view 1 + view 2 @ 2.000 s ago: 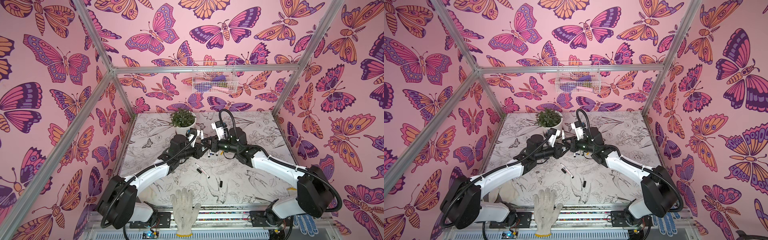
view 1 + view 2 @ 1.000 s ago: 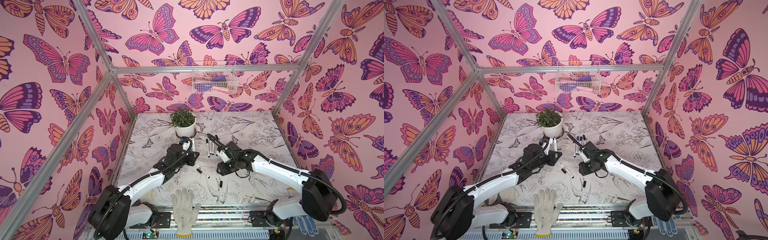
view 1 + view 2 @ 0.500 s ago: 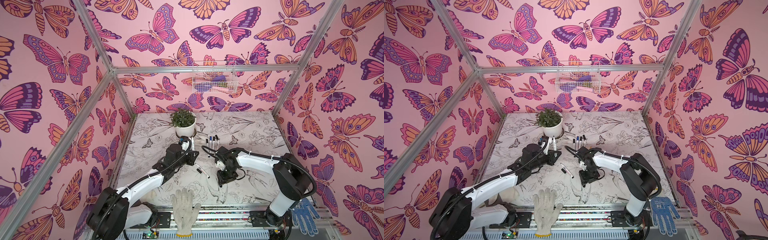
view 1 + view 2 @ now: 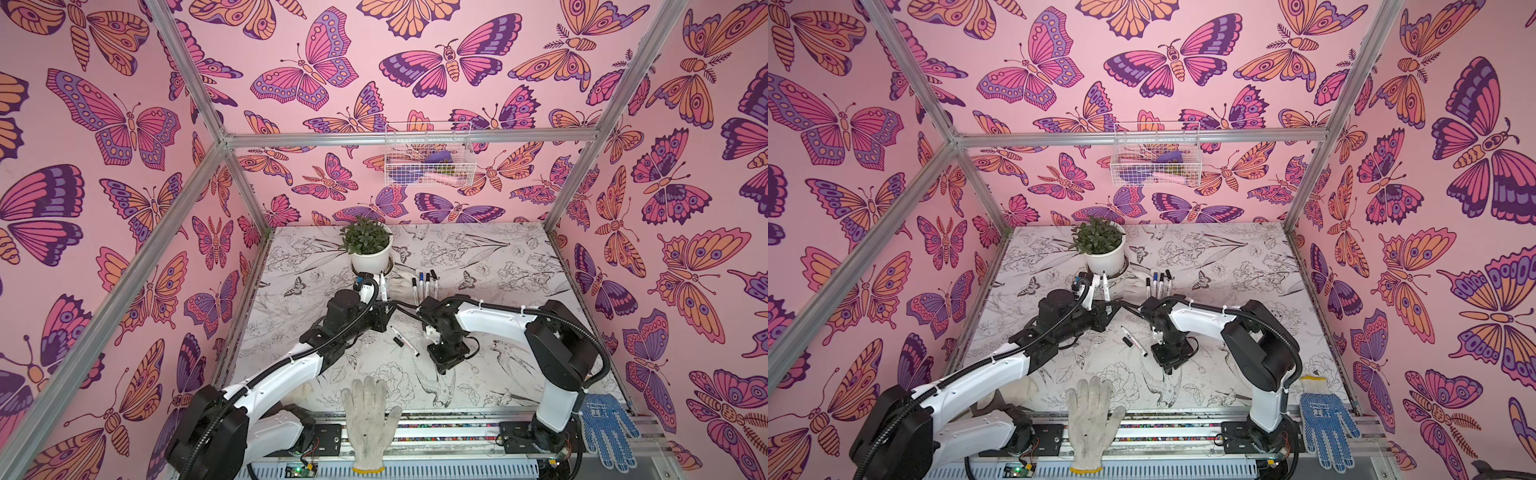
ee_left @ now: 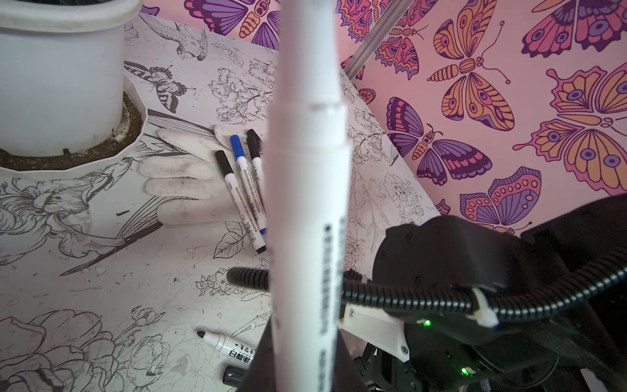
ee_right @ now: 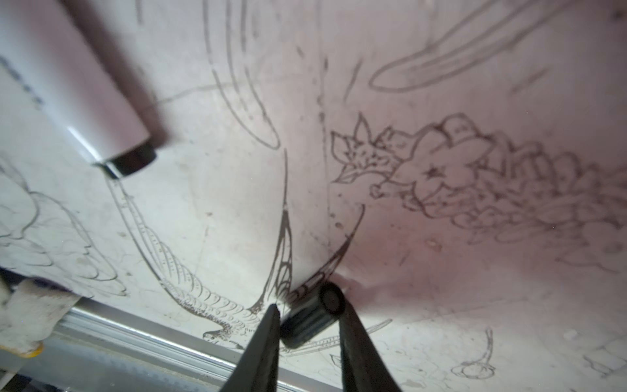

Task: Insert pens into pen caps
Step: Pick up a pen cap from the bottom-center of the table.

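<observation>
Right wrist view: the right pincer [image 6: 308,325] points down at the bench [image 6: 441,101], a matt white sheet printed with grey line drawings of flowers and birds. Its two dark, tapered fingers [image 6: 261,353] stand narrowly apart and are closing on a black pen cap [image 6: 314,317] between them. The cap is a short, ribbed plastic cylinder lying on its side on the bench. A smooth white barrel [image 6: 101,112] with a black end plug lies near it.

Left wrist view: the left pincer [image 5: 302,376] is pressed together on a held pen [image 5: 305,203]. This pen has a glossy, round white barrel with dark print and stands upright above the bench. In a top view it rises just in front of the white plant pot [image 4: 371,259].

A row of capped pens [image 5: 244,190], with black caps and one blue cap, lies partly on a knitted white glove [image 5: 179,176]. An uncapped pen [image 5: 227,346] with a black tip and a loose black cap [image 5: 234,375] lie side by side on the bench between the two arms.
</observation>
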{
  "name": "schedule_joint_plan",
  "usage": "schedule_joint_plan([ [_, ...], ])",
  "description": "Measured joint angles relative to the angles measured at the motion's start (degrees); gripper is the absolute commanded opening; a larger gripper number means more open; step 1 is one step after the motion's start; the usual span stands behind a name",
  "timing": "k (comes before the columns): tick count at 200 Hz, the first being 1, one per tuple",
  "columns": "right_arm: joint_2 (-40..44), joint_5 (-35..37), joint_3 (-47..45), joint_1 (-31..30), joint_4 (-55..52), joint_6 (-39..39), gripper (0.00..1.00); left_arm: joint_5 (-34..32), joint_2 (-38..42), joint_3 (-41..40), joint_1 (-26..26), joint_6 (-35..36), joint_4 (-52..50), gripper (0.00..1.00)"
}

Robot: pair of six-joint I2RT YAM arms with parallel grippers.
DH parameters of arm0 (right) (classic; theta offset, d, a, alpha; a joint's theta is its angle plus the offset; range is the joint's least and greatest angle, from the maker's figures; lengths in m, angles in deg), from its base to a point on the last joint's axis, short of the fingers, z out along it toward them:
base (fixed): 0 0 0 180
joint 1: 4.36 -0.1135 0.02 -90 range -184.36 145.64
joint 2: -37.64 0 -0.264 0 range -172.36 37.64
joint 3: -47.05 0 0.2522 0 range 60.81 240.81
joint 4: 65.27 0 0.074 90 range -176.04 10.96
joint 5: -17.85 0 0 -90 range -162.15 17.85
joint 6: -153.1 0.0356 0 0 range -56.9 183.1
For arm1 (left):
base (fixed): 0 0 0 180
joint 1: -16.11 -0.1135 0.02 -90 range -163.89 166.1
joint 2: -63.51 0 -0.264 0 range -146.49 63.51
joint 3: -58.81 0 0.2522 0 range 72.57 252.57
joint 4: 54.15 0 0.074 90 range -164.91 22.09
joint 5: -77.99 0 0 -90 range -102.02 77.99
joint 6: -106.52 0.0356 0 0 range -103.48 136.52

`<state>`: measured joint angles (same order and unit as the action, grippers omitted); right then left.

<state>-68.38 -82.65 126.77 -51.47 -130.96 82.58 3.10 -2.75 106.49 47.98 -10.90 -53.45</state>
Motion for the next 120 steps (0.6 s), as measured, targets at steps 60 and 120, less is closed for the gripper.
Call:
schedule_joint_plan([
  [60,-0.3,5.7,1.1,-0.7,-0.2,-0.2,0.02,0.0,0.5,0.0,0.0,0.0,0.0,0.0],
  [120,14.9,4.9,-1.3,12.2,17.1,1.3,0.0,4.9,-3.1,0.0,1.1,1.3,0.0,0.0],
])
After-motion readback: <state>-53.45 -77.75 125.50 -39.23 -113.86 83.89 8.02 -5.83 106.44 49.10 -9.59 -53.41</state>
